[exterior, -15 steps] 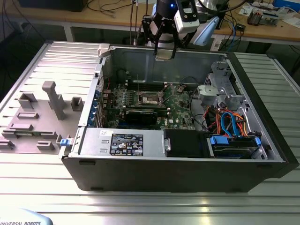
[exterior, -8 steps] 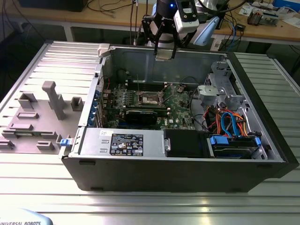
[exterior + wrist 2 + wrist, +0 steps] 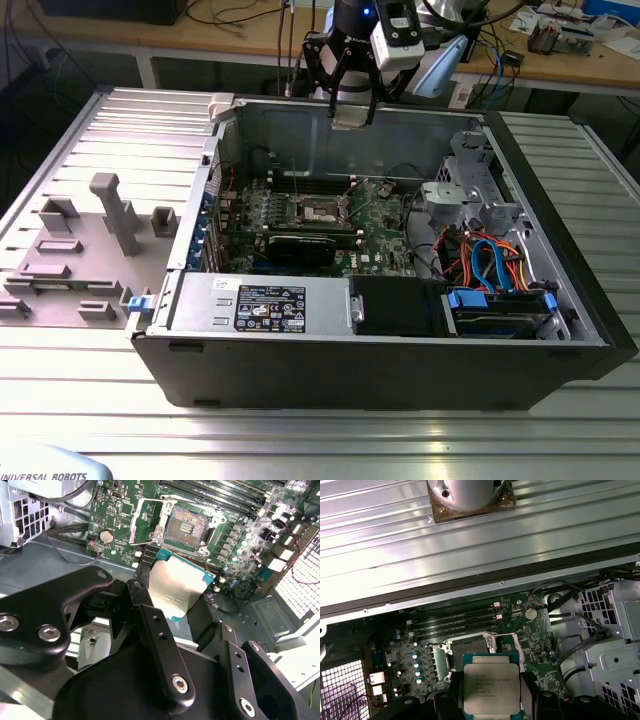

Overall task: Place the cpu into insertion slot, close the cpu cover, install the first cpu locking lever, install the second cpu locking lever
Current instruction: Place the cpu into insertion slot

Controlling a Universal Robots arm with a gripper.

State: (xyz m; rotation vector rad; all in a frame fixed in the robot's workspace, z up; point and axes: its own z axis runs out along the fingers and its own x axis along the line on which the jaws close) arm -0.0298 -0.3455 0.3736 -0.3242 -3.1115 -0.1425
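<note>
Gripper [image 3: 353,108] hangs above the rear wall of the open computer case [image 3: 400,370], its two black fingers [image 3: 145,600] clamped on opposite edges of the cpu [image 3: 491,687], which is held flat with its silver top facing the wrist cameras.

Step in hand, by my judgement: the first one, placing the cpu. It is in the air, well above the green circuit board [image 3: 120,520] and apart from it.

The insertion slot [image 3: 187,527] lies bare, its dark contact field exposed. The cpu cover [image 3: 134,524] appears swung up and back beside it, so the way in looks clear.

The placing calls for squaring the chip's edges to the slot rim, matching its corner orientation and keeping it level on the way down. The contact field looks delicate, so a skewed or forced landing would be the risk.

Limits of observation:
- In the first wrist view the chip covers part of the slot.
- The locking levers cannot be picked out with certainty among the metalwork around the slot.
- The chip's underside is hidden.
- Its orientation marks cannot be made out.
</note>
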